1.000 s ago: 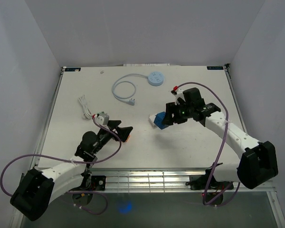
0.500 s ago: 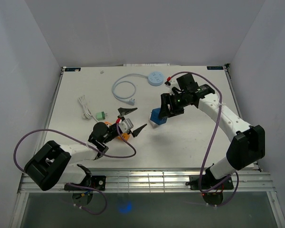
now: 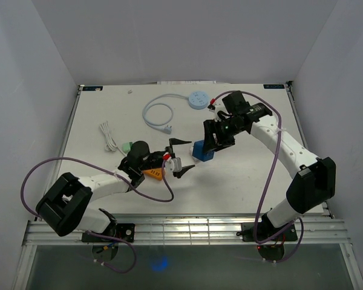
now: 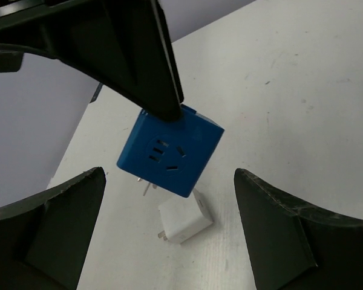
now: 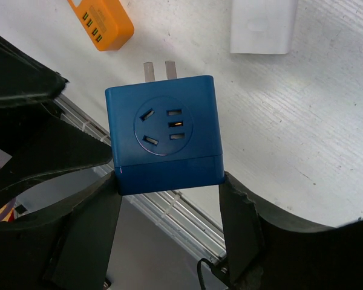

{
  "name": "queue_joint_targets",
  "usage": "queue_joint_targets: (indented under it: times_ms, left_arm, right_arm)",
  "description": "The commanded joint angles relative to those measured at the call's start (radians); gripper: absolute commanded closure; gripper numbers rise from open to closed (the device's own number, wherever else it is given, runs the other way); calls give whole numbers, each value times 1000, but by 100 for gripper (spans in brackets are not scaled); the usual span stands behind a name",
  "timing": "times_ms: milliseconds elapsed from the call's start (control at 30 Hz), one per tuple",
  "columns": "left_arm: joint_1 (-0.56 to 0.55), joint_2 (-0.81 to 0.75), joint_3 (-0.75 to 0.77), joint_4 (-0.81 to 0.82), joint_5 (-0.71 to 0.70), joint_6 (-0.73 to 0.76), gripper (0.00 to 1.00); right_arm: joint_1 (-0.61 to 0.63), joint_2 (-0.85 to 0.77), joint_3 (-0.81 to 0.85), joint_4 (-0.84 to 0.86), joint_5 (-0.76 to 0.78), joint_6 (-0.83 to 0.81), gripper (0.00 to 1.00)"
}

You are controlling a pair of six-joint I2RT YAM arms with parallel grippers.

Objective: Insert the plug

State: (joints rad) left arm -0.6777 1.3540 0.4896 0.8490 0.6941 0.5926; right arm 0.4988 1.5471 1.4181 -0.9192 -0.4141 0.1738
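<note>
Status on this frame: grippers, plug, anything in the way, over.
Left gripper open, empty. Right gripper shut on blue cube adapter, lifted, prongs exposed. White charger lying close by; socket face unobstructed.

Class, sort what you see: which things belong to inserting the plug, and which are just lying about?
In the job: blue socket cube, gripped by the right tool; open left tool facing it; probably the white plug block on the table below.
Lying about, it seems: orange block; green plug with white cable; corded round socket hub.
</note>
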Motion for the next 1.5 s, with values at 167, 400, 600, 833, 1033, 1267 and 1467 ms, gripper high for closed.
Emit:
queue_joint_targets:
  times_ms: [167,400,600,833,1033,1267,1467]
  left_arm:
    - [-46,20,118,-226,78,128,2]
    - [-74,79,184,-329,-8,206,2]
    - [-79,112,205,-346,-68,217,2]
    - [-79,132,208,-357,-61,227,26]
    - [-92,134,201,-350,-39,236,64]
    - [-97,116,155,-289,4,191,91]
    - [-99,105,89,-183,25,124,100]
  right_arm:
    - [35,33,91,-62,5,-22,83]
    - [60,53,107,-69,-2,-25,83]
    - [64,61,119,-73,-17,-28,83]
    - [64,59,113,-61,-28,-31,80]
    - [64,35,62,5,-77,-37,55]
    - [58,2,33,63,-95,-30,21]
    - [23,-91,-34,157,-110,-65,11]
